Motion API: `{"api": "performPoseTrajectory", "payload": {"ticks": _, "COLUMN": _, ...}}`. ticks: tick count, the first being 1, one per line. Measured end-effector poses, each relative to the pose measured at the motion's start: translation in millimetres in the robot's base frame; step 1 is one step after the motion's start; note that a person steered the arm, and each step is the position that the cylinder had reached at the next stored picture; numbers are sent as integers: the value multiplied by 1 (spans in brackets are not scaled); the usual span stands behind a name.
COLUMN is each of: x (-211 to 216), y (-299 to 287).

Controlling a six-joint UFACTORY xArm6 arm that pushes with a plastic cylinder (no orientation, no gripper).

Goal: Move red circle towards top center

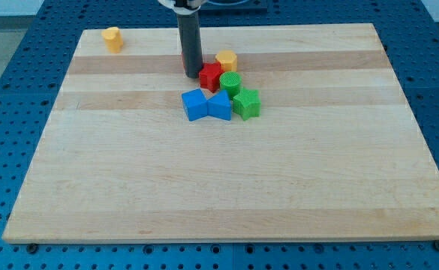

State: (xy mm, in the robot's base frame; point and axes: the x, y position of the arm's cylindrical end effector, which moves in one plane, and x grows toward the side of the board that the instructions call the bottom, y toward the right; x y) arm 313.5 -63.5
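Observation:
The red block (210, 76) lies above the board's centre, in a tight cluster; its shape is hard to make out. My tip (192, 75) stands just at the red block's left side, touching or nearly touching it. The dark rod rises from there to the view's top. A yellow block (226, 61) sits right above the red block, on its right. A green round block (230, 82) touches the red block's right side.
A green star (246, 103) lies below the green round block. Two blue blocks (194, 104) (220, 106) sit side by side below the red one. A yellow block (112, 38) stands alone near the wooden board's (227, 187) top left corner.

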Motion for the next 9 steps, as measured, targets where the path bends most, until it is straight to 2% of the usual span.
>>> {"api": "performPoseTrajectory", "payload": {"ticks": 4, "x": -24, "y": -46}}
{"api": "performPoseTrajectory", "payload": {"ticks": 6, "x": -29, "y": -10}}
{"api": "performPoseTrajectory", "payload": {"ticks": 9, "x": -62, "y": 29}}
